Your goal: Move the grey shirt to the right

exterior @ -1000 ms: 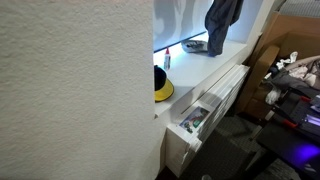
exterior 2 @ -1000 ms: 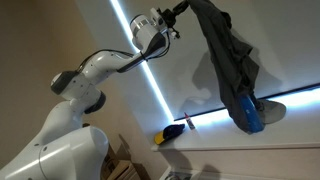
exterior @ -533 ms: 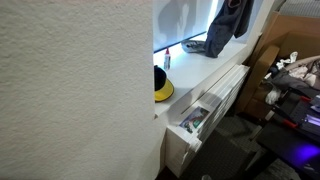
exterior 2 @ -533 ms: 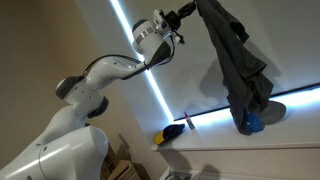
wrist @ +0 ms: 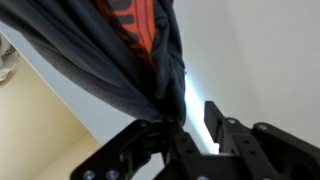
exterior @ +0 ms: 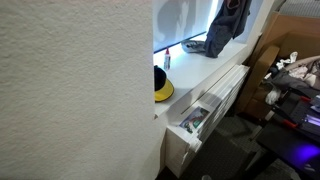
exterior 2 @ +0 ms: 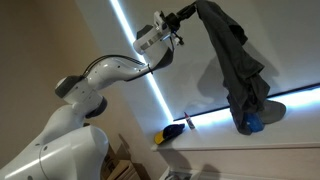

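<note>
The grey shirt hangs in the air from my gripper, its lower end just above the white counter. In an exterior view the shirt dangles at the top right over the counter's far end. In the wrist view the shirt fills the upper left, with a red-orange print showing inside it. Its bunched fabric hangs at my partly open gripper. One black finger stands free at the right of the bunch.
A blue object lies on the counter below the shirt's hem. A yellow and black item sits further along the counter; a small bottle shows there too. A bright light strip runs down the wall. Cardboard boxes stand beside the counter.
The arm has carried the hanging shirt a little to the right and slightly lower. The shirt has swung with it.
</note>
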Action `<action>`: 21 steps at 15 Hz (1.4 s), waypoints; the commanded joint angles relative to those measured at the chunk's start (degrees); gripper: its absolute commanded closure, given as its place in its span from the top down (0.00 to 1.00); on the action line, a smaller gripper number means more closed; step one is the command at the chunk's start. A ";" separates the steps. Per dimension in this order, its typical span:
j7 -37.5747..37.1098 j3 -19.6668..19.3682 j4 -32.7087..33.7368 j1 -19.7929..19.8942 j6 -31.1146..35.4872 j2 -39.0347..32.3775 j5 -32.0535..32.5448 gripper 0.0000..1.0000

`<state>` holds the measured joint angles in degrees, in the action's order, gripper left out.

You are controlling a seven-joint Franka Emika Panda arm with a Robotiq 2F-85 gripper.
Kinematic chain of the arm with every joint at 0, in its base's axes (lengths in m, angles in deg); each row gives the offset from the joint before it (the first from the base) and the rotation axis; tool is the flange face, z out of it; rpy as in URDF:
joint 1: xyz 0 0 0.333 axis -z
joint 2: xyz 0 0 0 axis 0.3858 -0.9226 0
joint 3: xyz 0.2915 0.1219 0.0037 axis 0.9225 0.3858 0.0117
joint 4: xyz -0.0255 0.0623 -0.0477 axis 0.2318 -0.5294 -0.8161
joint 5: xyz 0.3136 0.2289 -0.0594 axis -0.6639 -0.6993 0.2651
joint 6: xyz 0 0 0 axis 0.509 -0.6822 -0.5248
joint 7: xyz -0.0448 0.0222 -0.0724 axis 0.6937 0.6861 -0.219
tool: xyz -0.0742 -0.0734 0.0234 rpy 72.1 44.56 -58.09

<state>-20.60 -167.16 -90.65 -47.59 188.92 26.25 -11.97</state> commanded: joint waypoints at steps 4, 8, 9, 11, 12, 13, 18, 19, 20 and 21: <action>19.82 10.88 10.34 -7.21 -1.39 15.19 -16.92 0.77; 23.17 10.97 9.32 -7.72 -1.30 12.27 -22.57 0.63; 23.23 11.03 9.36 -7.68 -1.30 12.80 -22.57 0.95; 30.43 10.33 10.48 -8.06 -7.11 14.64 -21.71 0.70; 34.57 10.53 11.73 -8.68 -10.71 18.16 -20.79 0.64; 38.49 11.46 13.31 -10.01 -13.62 24.35 -18.99 0.64; 40.21 10.43 13.91 -9.31 -16.38 21.03 -25.55 0.63; 40.20 10.53 13.61 -9.23 -16.38 20.84 -25.67 0.69; 40.11 10.66 13.38 -9.24 -16.37 20.23 -25.82 0.76; 39.98 10.70 13.27 -9.27 -16.38 19.53 -26.06 0.58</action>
<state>16.93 -156.69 -77.53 -57.16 172.63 46.33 -35.02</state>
